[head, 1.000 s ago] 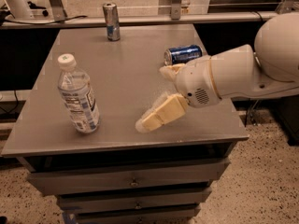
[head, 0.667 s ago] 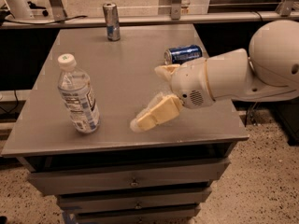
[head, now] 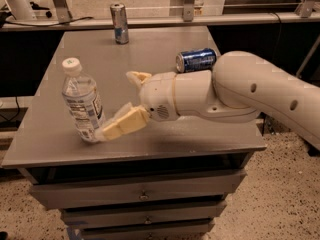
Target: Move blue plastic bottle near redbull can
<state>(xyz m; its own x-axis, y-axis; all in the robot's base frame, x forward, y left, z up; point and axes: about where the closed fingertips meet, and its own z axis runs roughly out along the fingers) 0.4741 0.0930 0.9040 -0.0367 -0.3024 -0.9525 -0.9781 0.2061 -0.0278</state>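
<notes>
High near view, tool (head: pixel 119 105) centre-left

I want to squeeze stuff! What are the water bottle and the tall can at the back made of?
The blue plastic bottle looks like clear, thin plastic: you can see right through it. The redbull can looks like shiny metal, probably aluminium, from its silver gleam. The tool sits by the bottle's base.

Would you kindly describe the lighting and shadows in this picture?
Camera view: overhead light leaves a pale sheen on the far part of the table; the arm throws a soft shadow toward the front edge; the open pincer, low beside the blue plastic bottle at front left, is well lit.
</notes>
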